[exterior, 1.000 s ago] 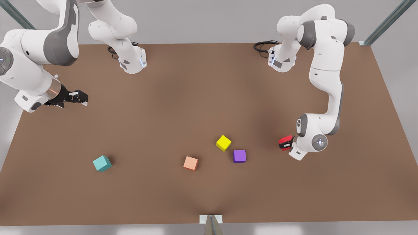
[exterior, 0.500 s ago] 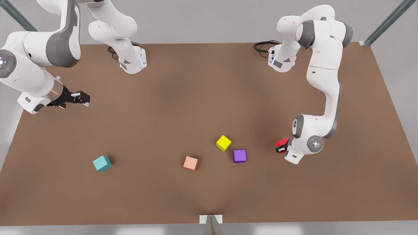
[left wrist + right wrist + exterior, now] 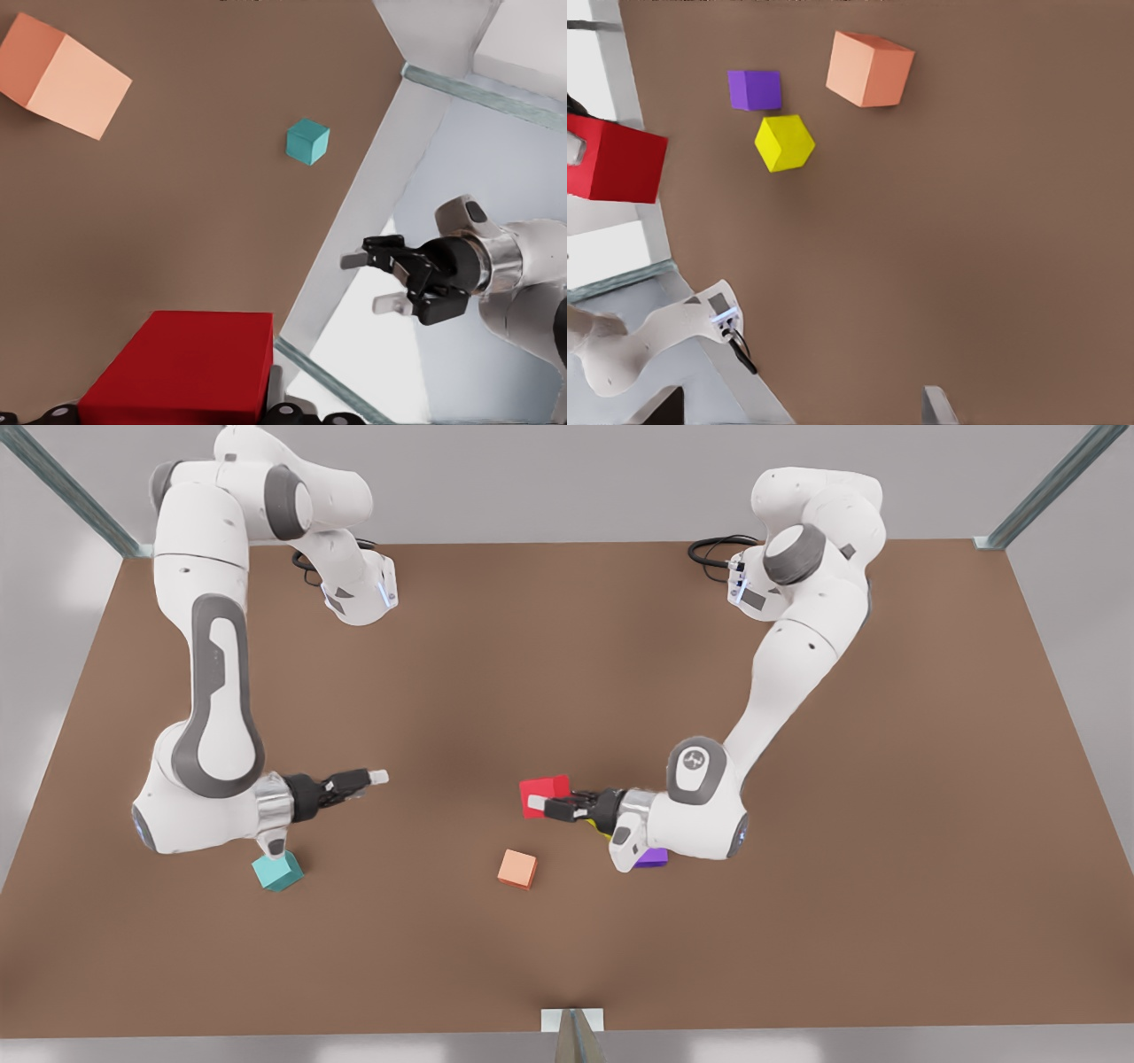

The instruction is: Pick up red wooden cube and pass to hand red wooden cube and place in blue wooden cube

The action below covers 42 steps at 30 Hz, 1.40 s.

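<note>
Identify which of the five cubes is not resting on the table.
The red wooden cube: it is held above the brown table in the left gripper. The teal, salmon, yellow and purple cubes all sit on the tabletop.

Five cubes in all, one of each colour: one red wooden cube, one blue wooden cube of teal tint, one salmon cube, one yellow cube and one purple cube. Two robot arms, each bearing one gripper: left gripper, right gripper. One brown table.
</note>
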Each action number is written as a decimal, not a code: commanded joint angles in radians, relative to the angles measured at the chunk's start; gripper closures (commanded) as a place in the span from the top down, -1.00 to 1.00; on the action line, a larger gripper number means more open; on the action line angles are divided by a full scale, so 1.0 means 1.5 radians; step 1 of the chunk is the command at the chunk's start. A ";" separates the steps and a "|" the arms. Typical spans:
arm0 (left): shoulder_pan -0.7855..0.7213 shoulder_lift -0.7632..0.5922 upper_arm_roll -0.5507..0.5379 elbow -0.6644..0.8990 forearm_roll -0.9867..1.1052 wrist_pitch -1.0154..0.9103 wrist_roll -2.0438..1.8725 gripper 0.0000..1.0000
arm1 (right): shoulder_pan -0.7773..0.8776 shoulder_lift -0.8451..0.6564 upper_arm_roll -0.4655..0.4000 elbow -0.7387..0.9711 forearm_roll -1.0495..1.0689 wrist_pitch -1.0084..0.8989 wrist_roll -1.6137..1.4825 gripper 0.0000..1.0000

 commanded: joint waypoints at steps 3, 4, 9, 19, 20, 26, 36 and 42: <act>0.000 0.020 -0.011 0.019 -0.092 0.098 0.194 -0.12 | 0.006 0.034 0.002 -0.006 0.189 0.001 -0.952 1.00; 0.000 0.020 -0.011 0.017 -0.092 0.097 0.233 -0.07 | 0.008 0.034 0.002 -0.006 0.208 0.018 -1.027 1.00; -0.019 0.021 -0.016 0.014 -0.094 0.100 0.381 -0.05 | 0.033 0.073 0.001 0.001 0.344 0.047 -1.321 1.00; -0.022 0.040 -0.016 0.014 -0.141 0.087 0.464 -0.05 | 0.087 0.112 0.002 0.000 0.471 0.063 -1.370 1.00; -0.022 0.040 -0.016 0.014 -0.141 0.087 0.469 -0.05 | 0.089 0.116 0.002 0.000 0.479 0.065 -1.368 1.00; -0.025 0.040 -0.016 0.014 -0.142 0.090 0.475 -0.05 | 0.108 0.144 0.002 0.002 0.515 0.094 -1.344 1.00; -0.032 0.044 -0.016 0.016 -0.142 0.099 0.478 -0.05 | 0.128 0.154 0.003 0.009 0.543 0.110 -1.328 1.00; -0.032 0.044 -0.016 0.016 -0.142 0.098 0.479 -0.05 | 0.125 0.152 0.002 0.008 0.540 0.106 -1.328 1.00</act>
